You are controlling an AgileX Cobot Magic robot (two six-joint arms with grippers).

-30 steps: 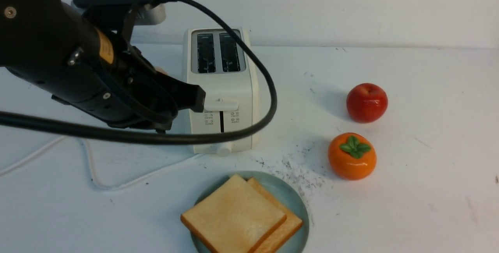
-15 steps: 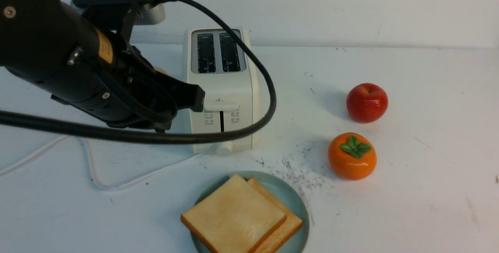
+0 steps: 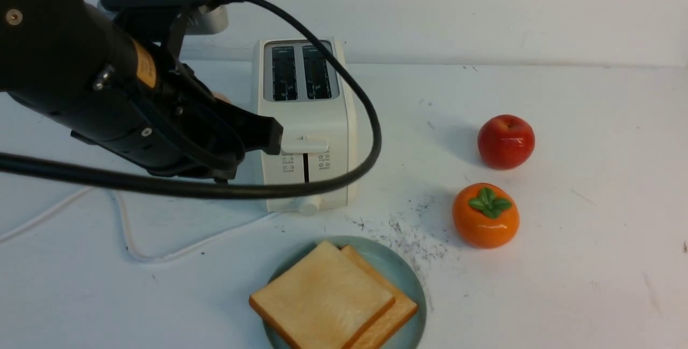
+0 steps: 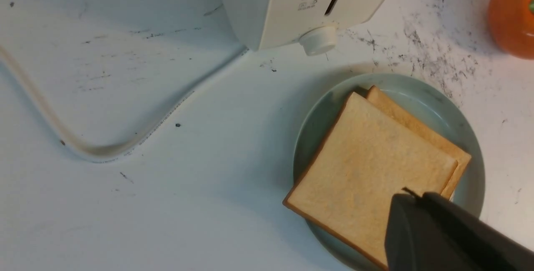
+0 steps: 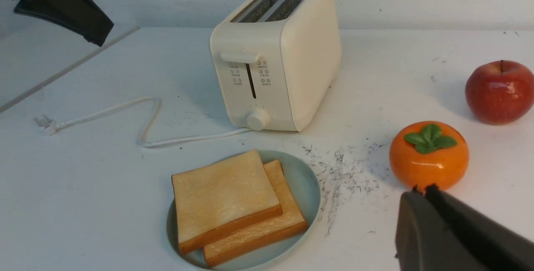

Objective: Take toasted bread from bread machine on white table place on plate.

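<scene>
As both slices of toast lie overlapped on a green plate, the toaster beyond shows bare slots; left pincer and right pincer are closed, empty.

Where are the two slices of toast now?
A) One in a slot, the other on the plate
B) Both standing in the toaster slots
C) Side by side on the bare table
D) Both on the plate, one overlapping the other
D: the upper slice lies partly over the lower slice on the plate, and the slots of the toaster show no bread.
</scene>
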